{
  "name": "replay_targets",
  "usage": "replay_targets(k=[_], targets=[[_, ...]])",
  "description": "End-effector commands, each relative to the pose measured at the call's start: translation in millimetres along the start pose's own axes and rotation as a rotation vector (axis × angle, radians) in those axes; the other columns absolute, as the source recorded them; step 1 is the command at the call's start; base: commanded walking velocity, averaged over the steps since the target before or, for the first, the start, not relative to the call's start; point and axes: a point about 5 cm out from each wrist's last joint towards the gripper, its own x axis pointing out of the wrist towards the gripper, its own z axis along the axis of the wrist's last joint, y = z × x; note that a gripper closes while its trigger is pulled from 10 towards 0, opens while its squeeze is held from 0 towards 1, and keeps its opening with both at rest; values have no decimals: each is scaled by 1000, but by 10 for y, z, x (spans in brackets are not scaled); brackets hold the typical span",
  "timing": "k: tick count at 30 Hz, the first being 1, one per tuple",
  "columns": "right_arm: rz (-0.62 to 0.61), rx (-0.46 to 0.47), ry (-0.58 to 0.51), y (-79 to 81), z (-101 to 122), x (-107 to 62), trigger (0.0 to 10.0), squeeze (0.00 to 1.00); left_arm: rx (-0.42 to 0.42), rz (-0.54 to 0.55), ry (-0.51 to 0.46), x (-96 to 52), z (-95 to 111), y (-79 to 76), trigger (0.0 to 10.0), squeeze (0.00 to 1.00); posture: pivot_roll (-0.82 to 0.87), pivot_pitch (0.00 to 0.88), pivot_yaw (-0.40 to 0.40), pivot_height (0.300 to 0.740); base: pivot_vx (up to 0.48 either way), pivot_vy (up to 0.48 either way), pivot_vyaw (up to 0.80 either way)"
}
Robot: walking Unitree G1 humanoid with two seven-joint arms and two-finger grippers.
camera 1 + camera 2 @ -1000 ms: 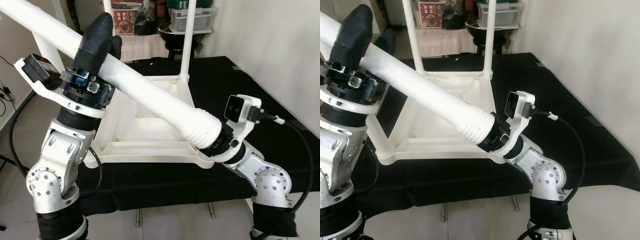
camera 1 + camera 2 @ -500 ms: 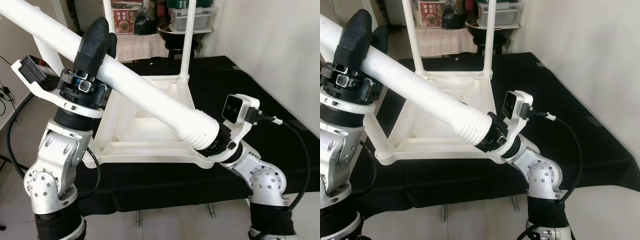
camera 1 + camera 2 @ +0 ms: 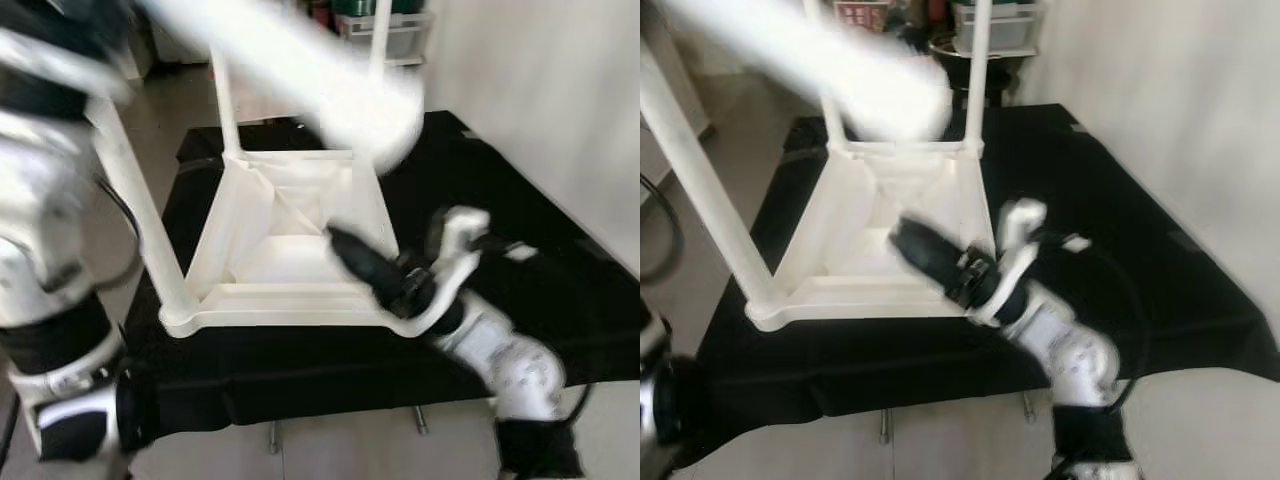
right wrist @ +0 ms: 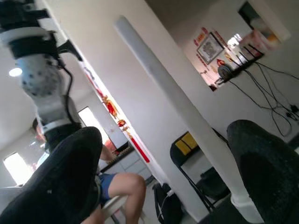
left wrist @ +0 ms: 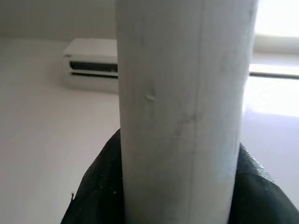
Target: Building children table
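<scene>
On black cloth (image 3: 470, 180), blurred leg (image 3: 330, 80) hides left fingers (image 5: 100, 186).

The white plastic children's table (image 3: 290, 235) lies upside down on a black cloth, its square underside facing up with three thin white legs standing upright from its corners. A fourth, loose table leg (image 3: 330, 85), thick and white, shows as a motion-blurred streak slanting above the tabletop, its rounded end hanging over the far right corner.
</scene>
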Motion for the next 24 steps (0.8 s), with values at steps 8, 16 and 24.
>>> replay_targets(k=[8,16,24], targets=[[-289,-134,11,-217,-37,-59,10000,1000,98,-69,78,214,97,-61,0,0,-22,20,3,740,0,0,0],[-450,-630,96,-241,523,-75,10000,1000,258,-51,497,-30,-367,145,0,0,-40,20,8,740,0,0,0],[-141,-737,393,62,589,-111,10000,1000,359,-63,788,-350,-728,301,0,0,-36,17,3,740,0,0,0]])
